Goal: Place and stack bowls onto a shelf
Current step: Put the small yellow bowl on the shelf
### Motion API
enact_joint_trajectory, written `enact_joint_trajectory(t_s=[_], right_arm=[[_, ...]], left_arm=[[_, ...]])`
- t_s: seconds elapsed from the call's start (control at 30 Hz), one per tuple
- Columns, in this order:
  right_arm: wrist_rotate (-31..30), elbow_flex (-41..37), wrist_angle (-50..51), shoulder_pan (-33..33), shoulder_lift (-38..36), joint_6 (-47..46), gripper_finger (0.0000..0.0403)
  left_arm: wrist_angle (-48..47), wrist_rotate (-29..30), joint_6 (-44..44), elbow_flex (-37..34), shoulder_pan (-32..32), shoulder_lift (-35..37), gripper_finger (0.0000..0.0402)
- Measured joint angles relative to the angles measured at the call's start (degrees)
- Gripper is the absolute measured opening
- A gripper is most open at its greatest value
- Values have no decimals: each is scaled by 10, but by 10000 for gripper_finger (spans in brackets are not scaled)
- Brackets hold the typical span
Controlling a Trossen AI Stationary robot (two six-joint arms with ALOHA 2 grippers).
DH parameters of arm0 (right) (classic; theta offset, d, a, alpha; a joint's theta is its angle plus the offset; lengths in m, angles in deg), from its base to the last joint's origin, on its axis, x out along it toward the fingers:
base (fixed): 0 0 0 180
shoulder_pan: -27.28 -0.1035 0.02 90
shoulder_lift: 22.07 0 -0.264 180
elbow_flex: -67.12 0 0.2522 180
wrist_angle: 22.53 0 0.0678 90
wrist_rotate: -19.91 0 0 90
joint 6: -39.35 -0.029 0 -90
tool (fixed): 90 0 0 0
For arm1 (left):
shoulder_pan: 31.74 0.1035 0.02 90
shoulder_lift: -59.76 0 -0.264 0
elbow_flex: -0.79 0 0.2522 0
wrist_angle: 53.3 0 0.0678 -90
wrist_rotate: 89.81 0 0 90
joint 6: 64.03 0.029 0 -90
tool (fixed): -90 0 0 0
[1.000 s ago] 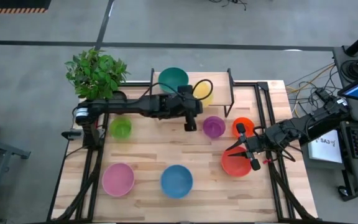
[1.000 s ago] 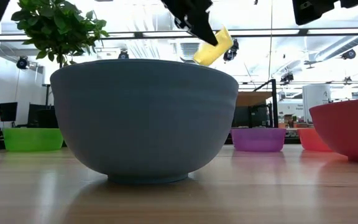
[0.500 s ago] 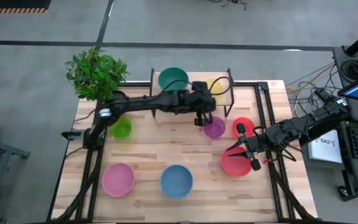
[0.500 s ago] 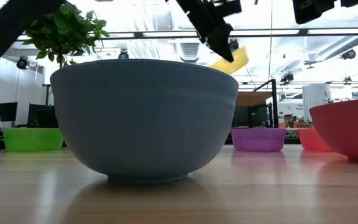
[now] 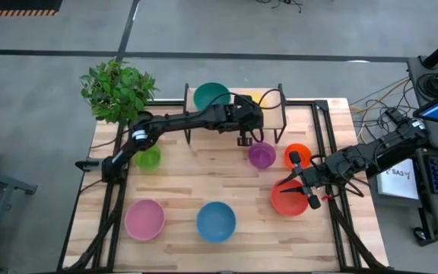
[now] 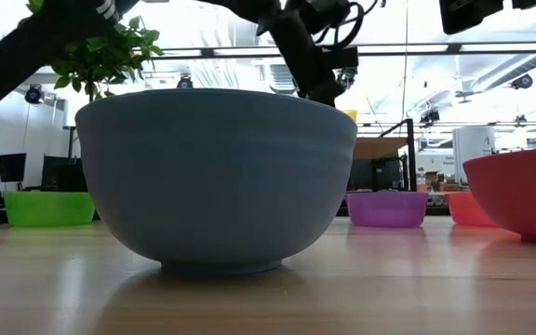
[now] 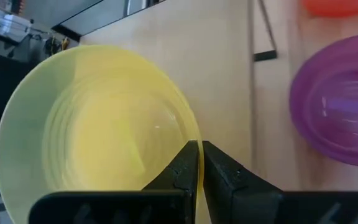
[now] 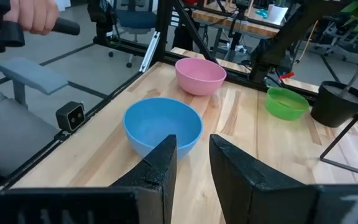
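Reaching across the counter (image 5: 204, 171) from the left, the left arm is carrying the yellow bowl (image 7: 98, 130) over the shelf (image 5: 234, 103), just right of the teal bowl (image 5: 211, 96) already sitting there. Left tool (image 5: 249, 125) is pinching the yellow rim, fingers nearly together w/ only the thin wall between them. Bowl is hanging on the shelf side of the tool, so the coming move is prob. a short lowering & release onto the shelf top; left arm is clearly the nearer one. Purple bowl (image 5: 261, 155) is sitting just in front of the shelf, orange bowl (image 5: 298, 154) beside it. Farther right, the right tool (image 5: 301, 181) is hovering over the red bowl (image 5: 287, 199), fingers apart, holding nothing. Lime (image 5: 147, 157), pink (image 5: 144, 218) & blue (image 5: 216, 221) bowls are waiting on the counter.
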Motion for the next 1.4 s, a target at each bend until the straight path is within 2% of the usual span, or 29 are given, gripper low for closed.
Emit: enact_joint_trajectory(t_s=[0.4, 0.83, 0.9, 1.0, 1.17, 1.3, 1.4], right_arm=[[0, 0, 1, 0, 1, 0, 84], [-9, 0, 1, 1, 1, -6, 84], [-41, 0, 1, 1, 1, -24, 84], [-128, 0, 22, 1, 7, -65, 84], [-220, 0, 68, 2, 44, -124, 84], [-269, 0, 68, 13, 83, -169, 67], [-275, 4, 71, 41, 113, -188, 39]], left_arm=[[23, -4, 14, 0, 1, 0, 6], [1, -21, 11, 77, 2, 1, 128], [-19, -13, 10, 83, 2, 8, 140], [-64, -1, -15, 75, 1, 34, 147], [-139, -2, -71, 73, -12, 89, 136], [-164, -4, -87, 58, -33, 131, 117], [-158, -4, -100, 24, -52, 178, 103]])
